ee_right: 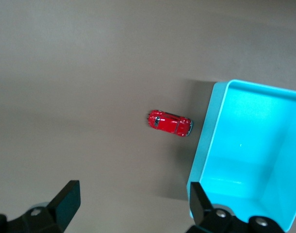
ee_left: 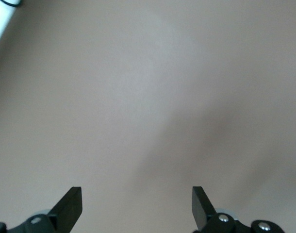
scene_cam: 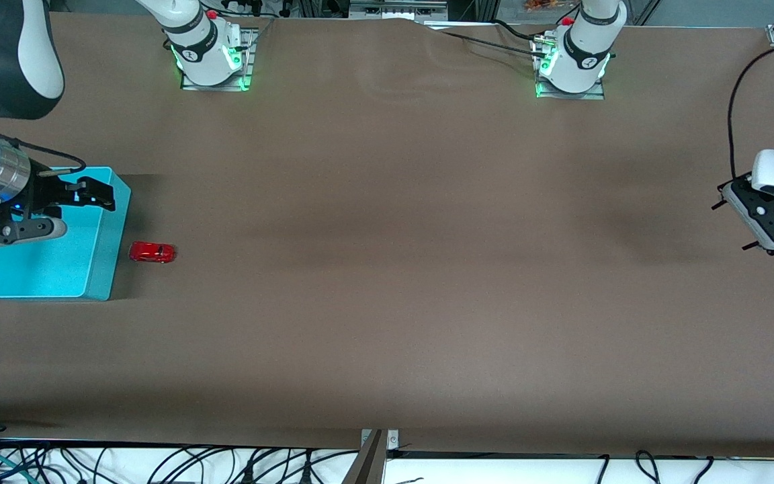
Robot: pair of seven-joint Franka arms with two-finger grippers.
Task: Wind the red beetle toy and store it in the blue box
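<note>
Front view: beetle (scene_cam: pixel 152 252) on bench (scene_cam: pixel 394 269), just beside box (scene_cam: pixel 51 259), toward my right arm's end. Not wound, not stored; all left to do. Right claw (scene_cam: pixel 95 191) released, over box. Left claw (scene_cam: pixel 763 228) released, moving at its own end.

Left wrist view: bare bench only.

Right wrist view: beetle (ee_right: pixel 170 123) beside box (ee_right: pixel 206 141); box empty, path clear.

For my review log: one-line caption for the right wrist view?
Open right gripper above the blue box wall, red beetle toy on the table beside it.
</note>
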